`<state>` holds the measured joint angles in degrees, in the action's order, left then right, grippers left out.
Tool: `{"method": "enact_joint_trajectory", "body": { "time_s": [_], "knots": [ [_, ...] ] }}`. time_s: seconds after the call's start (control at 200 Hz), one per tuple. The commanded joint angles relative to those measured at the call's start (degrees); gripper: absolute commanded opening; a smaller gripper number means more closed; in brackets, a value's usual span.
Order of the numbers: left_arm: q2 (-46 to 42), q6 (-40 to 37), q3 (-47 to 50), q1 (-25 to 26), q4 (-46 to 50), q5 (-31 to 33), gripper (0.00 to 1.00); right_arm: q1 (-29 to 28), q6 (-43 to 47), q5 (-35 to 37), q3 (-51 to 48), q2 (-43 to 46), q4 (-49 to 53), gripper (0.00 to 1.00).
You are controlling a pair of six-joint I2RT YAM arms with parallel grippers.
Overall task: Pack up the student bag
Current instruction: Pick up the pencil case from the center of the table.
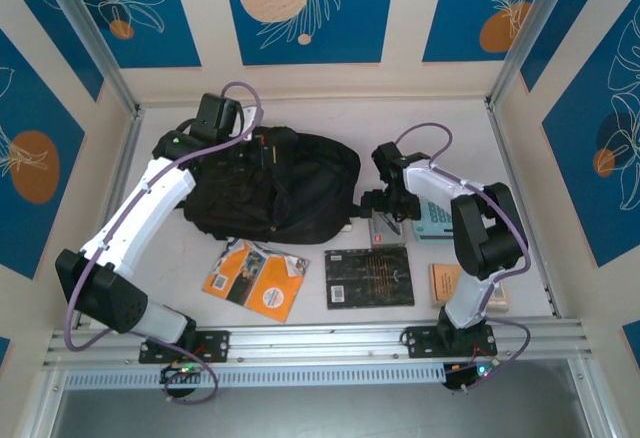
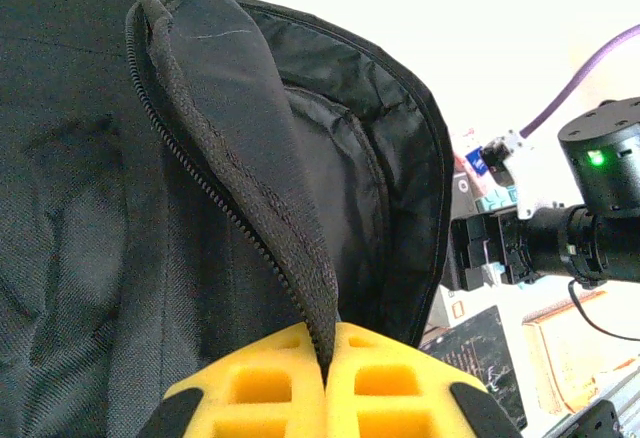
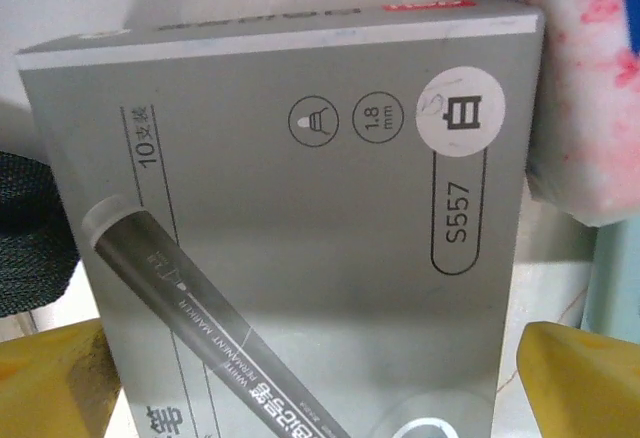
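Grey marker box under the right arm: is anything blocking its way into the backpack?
Nothing visible. The left tool pinches the zipper flap of the backpack, holding the mouth open toward the marker box; a short strip of table lies between.

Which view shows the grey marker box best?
Right wrist: the grey marker box is close up, print readable, between the fingers of the open right pincer. From the top camera it is a small patch by that pincer.

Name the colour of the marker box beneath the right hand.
The marker box is grey; right wrist view shows it best.
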<state>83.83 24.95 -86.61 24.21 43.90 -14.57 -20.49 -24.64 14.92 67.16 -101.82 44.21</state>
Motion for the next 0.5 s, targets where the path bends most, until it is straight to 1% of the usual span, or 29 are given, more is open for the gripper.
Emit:
{"method": "enact_joint_trajectory", "body": {
  "time_s": [0.0, 0.135, 0.285, 0.365, 0.495],
  "knots": [
    [-1.7, -0.5, 0.3, -0.4, -0.7, -1.5, 0.00, 0.5, 1.5, -4.3, -0.3, -1.1, -0.4, 0.99],
    [-1.6, -0.5, 0.2, -0.4, -0.7, -1.7, 0.00, -0.2, 0.9, -4.5, -0.4, -2.0, -1.3, 1.00],
    [-1.6, -0.5, -0.6, -0.4, -0.1, -2.0, 0.00, -0.5, -0.5, -3.3, -1.1, -2.6, -1.9, 0.90],
    [-1.3, -0.1, -2.1, -0.4, 1.1, -1.8, 0.00, -0.5, -1.4, -1.2, -2.1, 0.0, -2.3, 0.84],
    [-1.1, 0.2, -4.6, -0.4, 2.6, -1.7, 0.00, -0.2, -3.0, 1.2, -3.2, 7.7, -2.2, 0.74]
  ]
}}
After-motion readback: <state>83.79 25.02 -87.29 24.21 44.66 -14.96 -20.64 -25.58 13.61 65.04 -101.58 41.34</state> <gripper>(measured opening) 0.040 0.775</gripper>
